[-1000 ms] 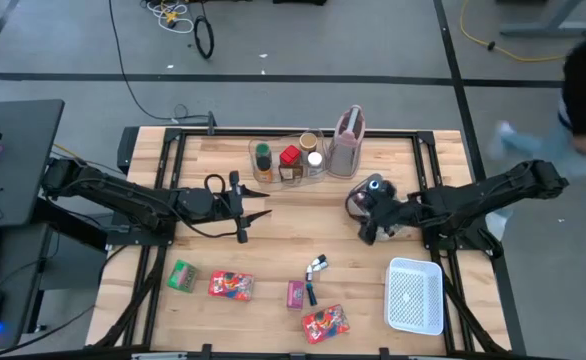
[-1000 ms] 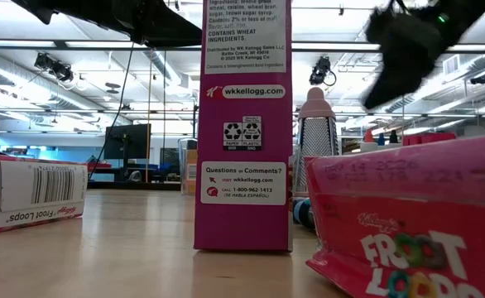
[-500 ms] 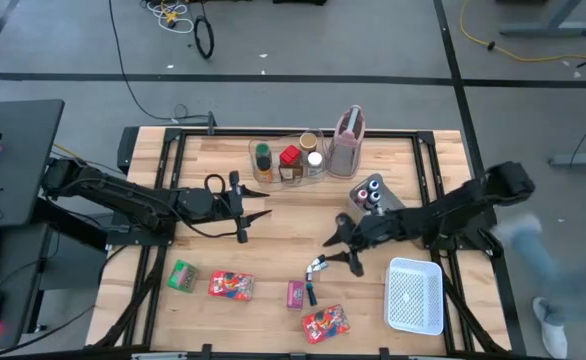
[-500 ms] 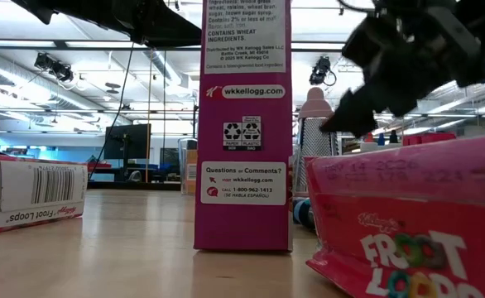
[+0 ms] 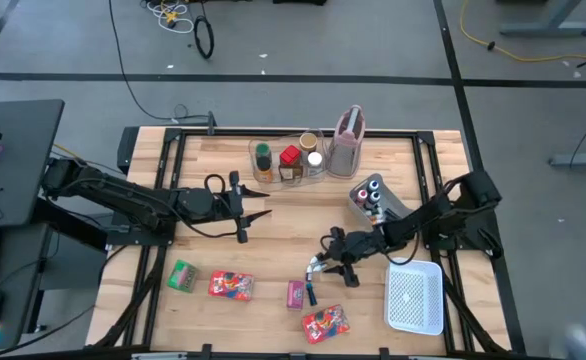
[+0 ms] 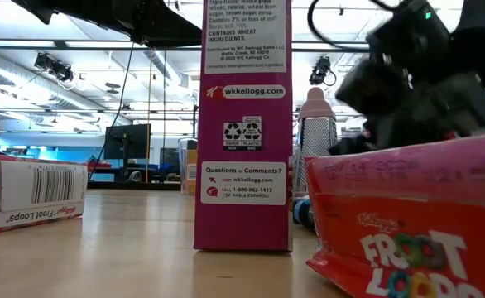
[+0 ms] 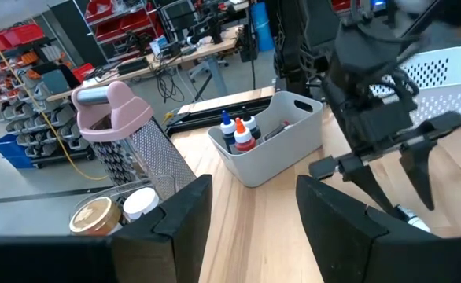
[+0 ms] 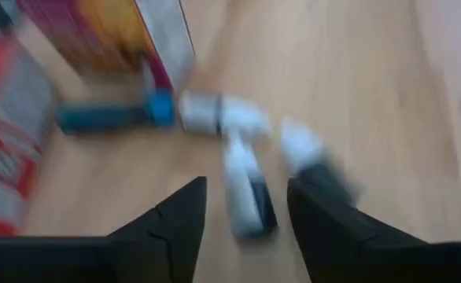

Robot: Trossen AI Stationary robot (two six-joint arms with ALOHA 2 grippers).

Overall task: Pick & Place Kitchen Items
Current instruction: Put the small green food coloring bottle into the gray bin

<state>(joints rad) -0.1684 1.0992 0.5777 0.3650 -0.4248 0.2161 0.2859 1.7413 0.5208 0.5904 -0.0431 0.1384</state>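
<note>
Three tiny bottles (image 5: pixel 314 275) lie on their sides on the wooden table near its front middle. In the blurred right wrist view they show as a white bottle with a dark end (image 8: pixel 245 196), a blue-capped one (image 8: pixel 112 118) and a white one (image 8: pixel 309 149). My right gripper (image 5: pixel 330 262) is open and tipped down just over them, one finger on either side of the dark-ended bottle. Whether it touches, I cannot tell. My left gripper (image 5: pixel 258 215) waits open above the table's left middle. A pink box (image 5: pixel 295 294) stands beside the bottles.
Red packets (image 5: pixel 230 285) (image 5: pixel 325 322) and a green packet (image 5: pixel 181 275) lie along the near edge. A white mesh basket (image 5: pixel 415 295) is at the near right. A grey bin (image 5: pixel 373 195) holds small bottles. A clear bin of jars (image 5: pixel 288 160) and a grater (image 5: pixel 348 140) stand at the back.
My right gripper has come down from above the grey bin toward the table's near left, tipping its fingers downward, and now hangs low over the tiny bottles. The grey bin, hidden under the arm a second ago, shows again. A person passing on the right has left the view.
</note>
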